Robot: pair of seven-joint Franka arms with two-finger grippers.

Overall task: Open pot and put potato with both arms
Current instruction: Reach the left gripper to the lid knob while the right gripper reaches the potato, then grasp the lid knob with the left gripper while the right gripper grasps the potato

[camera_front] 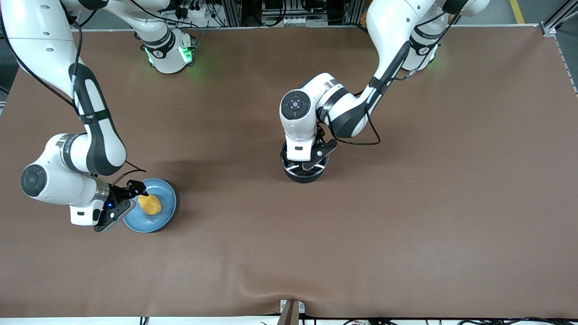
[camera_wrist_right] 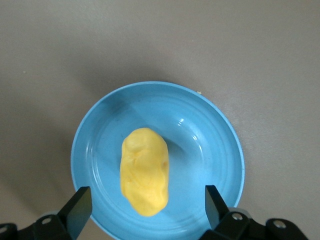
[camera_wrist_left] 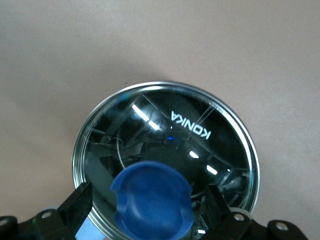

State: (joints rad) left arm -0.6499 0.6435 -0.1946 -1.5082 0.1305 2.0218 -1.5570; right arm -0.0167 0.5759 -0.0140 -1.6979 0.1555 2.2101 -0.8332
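Near the table's middle in the front view, the pot (camera_front: 303,172) stands with its glass lid on, and the left gripper (camera_front: 311,159) hangs directly over it, hiding most of the lid. Toward the right arm's end of the table from the pot, and a little nearer to the front camera, a light-blue plate (camera_front: 165,192) carries the potato (camera_front: 149,204). The right gripper (camera_front: 121,204) hovers over the plate's rim, just beside the potato.

From the left wrist view, the lid (camera_wrist_left: 200,140) sits closed on the pot with its blue knob (camera_wrist_left: 151,201) between the 2 spread fingers (camera_wrist_left: 76,203), which stand wide and apart from the knob.

From the right wrist view, the potato (camera_wrist_right: 144,171) lies in the plate (camera_wrist_right: 210,145), between the 2 wide-open fingers (camera_wrist_right: 77,207), neither one touching it.
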